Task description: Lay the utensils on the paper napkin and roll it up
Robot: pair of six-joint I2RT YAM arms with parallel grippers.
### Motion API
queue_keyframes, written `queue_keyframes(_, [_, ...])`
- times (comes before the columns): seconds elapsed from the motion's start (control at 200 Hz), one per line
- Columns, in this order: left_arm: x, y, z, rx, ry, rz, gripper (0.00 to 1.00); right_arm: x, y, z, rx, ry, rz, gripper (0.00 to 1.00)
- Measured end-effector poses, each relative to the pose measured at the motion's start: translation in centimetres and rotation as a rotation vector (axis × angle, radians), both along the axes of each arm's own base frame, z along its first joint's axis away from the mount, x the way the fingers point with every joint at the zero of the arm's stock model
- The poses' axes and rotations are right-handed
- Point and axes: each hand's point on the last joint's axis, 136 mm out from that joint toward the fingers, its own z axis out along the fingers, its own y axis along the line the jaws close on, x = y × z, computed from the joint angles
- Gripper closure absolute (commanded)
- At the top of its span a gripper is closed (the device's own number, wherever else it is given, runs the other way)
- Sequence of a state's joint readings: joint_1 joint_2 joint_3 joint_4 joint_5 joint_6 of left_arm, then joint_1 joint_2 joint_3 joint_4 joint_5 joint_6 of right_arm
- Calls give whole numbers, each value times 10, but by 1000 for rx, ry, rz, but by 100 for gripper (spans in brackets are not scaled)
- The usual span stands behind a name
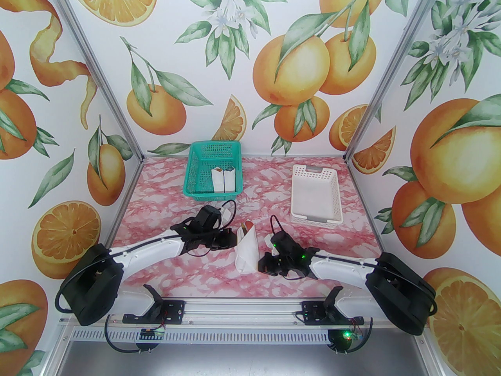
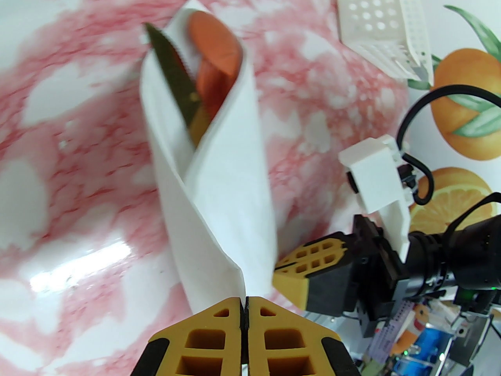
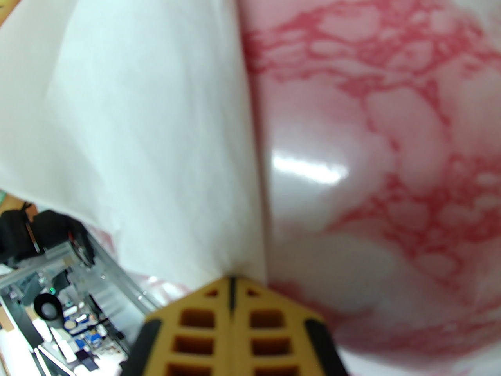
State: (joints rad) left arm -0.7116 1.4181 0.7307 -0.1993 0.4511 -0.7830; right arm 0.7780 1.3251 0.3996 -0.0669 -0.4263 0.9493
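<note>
The left gripper (image 2: pixel 244 302) is at the left edge of the paper napkin (image 2: pixel 231 194). The right gripper (image 3: pixel 231 284), jaws together, touches the napkin's right edge, probably to stop the one loose roll springing open; whether it traps paper I cannot tell. One olive serrated knife (image 2: pixel 172 73) and one orange spoon (image 2: pixel 215 49) poke from the napkin's far end. Beyond the napkin stand two baskets: a green basket (image 1: pixel 195 167) far-left holding two white wrapped bundles (image 1: pixel 224 178), and a white basket (image 1: pixel 297 194) far-right.
</note>
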Motion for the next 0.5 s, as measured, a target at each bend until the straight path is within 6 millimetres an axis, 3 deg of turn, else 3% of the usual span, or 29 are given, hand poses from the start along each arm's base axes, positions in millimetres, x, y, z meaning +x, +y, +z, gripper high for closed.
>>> queue_keyframes(0.5, [9,-50,6,-47,-2,-80,92,0,0,0,0,0,0,100])
